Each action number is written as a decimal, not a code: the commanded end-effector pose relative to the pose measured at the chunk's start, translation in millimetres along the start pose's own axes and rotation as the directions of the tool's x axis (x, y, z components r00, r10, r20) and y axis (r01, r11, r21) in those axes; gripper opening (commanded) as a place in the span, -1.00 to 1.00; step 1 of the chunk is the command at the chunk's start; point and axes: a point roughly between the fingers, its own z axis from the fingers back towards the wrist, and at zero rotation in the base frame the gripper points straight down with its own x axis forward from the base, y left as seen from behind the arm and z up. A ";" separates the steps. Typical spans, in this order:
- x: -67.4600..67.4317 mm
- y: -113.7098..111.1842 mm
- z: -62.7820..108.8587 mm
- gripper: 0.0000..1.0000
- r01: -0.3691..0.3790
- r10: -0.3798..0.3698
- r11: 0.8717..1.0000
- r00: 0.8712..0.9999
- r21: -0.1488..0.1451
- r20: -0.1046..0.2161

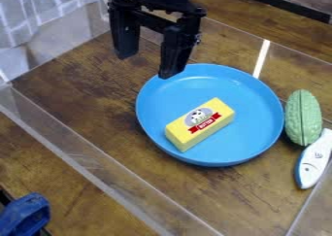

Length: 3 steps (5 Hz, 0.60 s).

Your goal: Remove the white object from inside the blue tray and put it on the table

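- Fingers (169, 53) of the black two-finger gripper (147, 48): two long dark prongs, spread wide apart, nothing between them, pointing down; upper centre of the frame.
- Right-hand prong's tip sits in the picture over the upper-left rim of the tray; left-hand prong hangs over bare wood. Whether either touches anything, can't tell; looks like hovering.
- Small yellow butter-like rectangular block with white-and-red label on top (the white object) (200, 124): lying flat, diagonal, inside the tray, a bit below and left of tray centre. Apart from the gripper, lower right of it.
- Large round bright blue plastic tray (253, 92) with shallow raised rim: centre-right of frame, resting on the table; the block is its only content.
- Dark brown wooden table (84, 84) with visible grain: free wood to the left and upper left of the tray.
- Green oval object (304, 117) just beside the tray's right rim; white elongated blue-marked item (313, 160) below it, lower right. Both on the table, outside the tray, not targets.
- Clear panel edge runs along lower left; blue thing in bottom-left corner, unclear.
- Step, judged: approach, before the grasp; block not yet picked up, task basically at the start.
- Next move calls for: shift toward lower right until the prongs straddle the block, likely turn the wrist to match its diagonal, lower without hitting the rim, close across the narrow sides, lift, carry to bare wood.
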 end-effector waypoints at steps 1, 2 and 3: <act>2.2 -2.5 -4.9 1.00 0.009 -0.009 1.000 1.000 -0.002 -0.008; 7.8 -8.5 -8.9 1.00 0.021 -0.021 1.000 1.000 -0.006 -0.006; 17.0 -21.5 -4.9 1.00 0.038 -0.037 0.999 0.999 -0.012 0.022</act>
